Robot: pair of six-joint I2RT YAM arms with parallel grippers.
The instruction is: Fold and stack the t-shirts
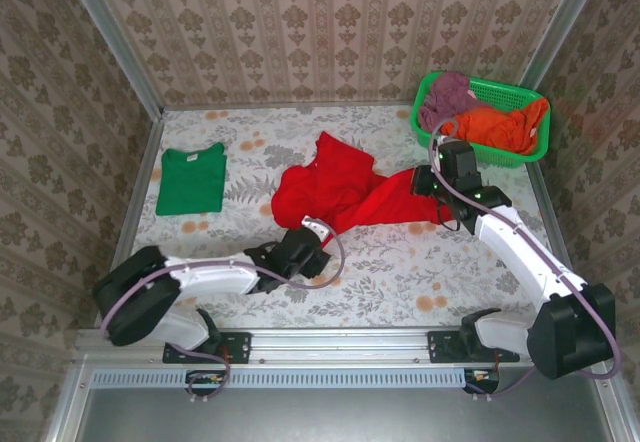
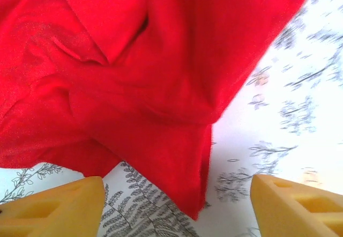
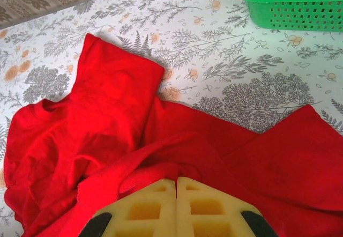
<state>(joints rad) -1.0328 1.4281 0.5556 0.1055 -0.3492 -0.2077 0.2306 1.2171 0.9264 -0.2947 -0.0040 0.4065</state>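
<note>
Spreading comes first: red t-shirt (image 1: 340, 187) lies crumpled left of the basket (image 1: 490, 84), green t-shirt (image 1: 190, 180) folded far left of it; right gripper (image 3: 176, 180), just before the basket, seems pinched onto red cloth; left gripper (image 2: 177, 186) stands wide around a loose corner; it should close there, then draw the cloth taut and flat.

two t-shirts on one table (image 1: 400, 272): one red t-shirt (image 1: 340, 192), one green t-shirt (image 1: 191, 180). one green mesh basket (image 1: 497, 89) with two bunched cloths in it: one purple cloth (image 1: 445, 97), one orange cloth (image 1: 500, 127). two grippers: one left gripper (image 2: 177, 194), one right gripper (image 3: 176, 182).
</note>
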